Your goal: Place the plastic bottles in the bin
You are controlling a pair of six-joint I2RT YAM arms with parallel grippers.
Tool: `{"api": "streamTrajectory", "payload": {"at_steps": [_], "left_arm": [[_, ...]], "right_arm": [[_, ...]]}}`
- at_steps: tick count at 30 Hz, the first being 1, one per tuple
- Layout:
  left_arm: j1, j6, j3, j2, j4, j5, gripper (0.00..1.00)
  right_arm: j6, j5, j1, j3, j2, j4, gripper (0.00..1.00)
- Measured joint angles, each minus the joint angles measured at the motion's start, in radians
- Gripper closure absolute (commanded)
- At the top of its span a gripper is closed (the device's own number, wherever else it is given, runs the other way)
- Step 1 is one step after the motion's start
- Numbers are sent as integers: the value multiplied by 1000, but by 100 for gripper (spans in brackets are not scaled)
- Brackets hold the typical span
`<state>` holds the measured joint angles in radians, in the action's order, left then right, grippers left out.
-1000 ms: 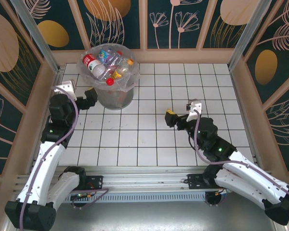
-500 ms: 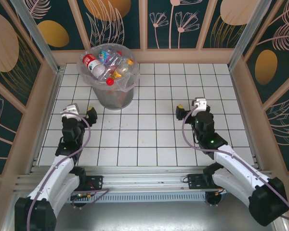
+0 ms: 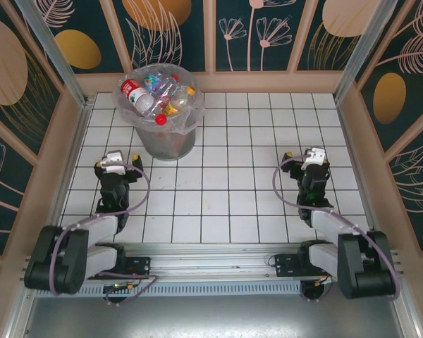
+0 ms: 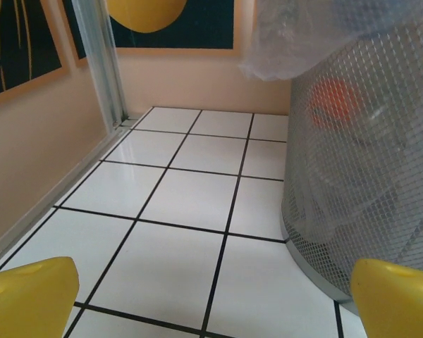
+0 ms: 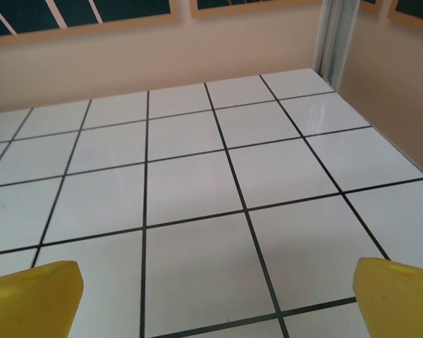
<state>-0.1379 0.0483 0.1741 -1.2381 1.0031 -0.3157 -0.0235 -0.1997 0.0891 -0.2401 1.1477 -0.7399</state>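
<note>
The round grey mesh bin (image 3: 170, 144), lined with a clear bag, stands at the back left of the tiled floor. Several plastic bottles (image 3: 155, 95) lie heaped inside it, among them a red-labelled one (image 3: 134, 93) and an orange one (image 3: 181, 98). My left gripper (image 3: 117, 172) is folded back near its base, open and empty, in front of and left of the bin. In the left wrist view its yellow fingertips (image 4: 29, 296) stand wide apart, with the bin wall (image 4: 366, 183) to the right and an orange label (image 4: 333, 104) behind the mesh. My right gripper (image 3: 307, 167) is open and empty over bare tiles (image 5: 197, 246).
Beige walls with an aluminium post (image 4: 102, 60) close in the floor on the left. Another wall and post (image 5: 335, 35) close it on the right. The bag's loose edge (image 4: 310, 35) hangs over the bin rim.
Both arms have drawn back toward their bases and folded up. The left gripper has moved away from the bin. The right gripper has shifted right and lower. Both stayed open.
</note>
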Motion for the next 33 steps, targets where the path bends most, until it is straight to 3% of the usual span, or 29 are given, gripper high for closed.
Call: {"api": "streamTrajectory", "payload": {"at_steps": [6, 13, 18, 33], "left_arm": [[8, -38, -3, -169, 187, 26, 1], [85, -21, -21, -274, 332, 77, 2], [107, -9, 35, -277, 294, 132, 1], [120, 9, 53, -277, 271, 159, 1]], "right_arm": [[26, 47, -51, 53, 177, -241, 1], [25, 116, -84, 60, 328, -471, 1], [18, 195, -117, 31, 393, -463, 1], [18, 221, -127, 14, 393, -466, 1]]}}
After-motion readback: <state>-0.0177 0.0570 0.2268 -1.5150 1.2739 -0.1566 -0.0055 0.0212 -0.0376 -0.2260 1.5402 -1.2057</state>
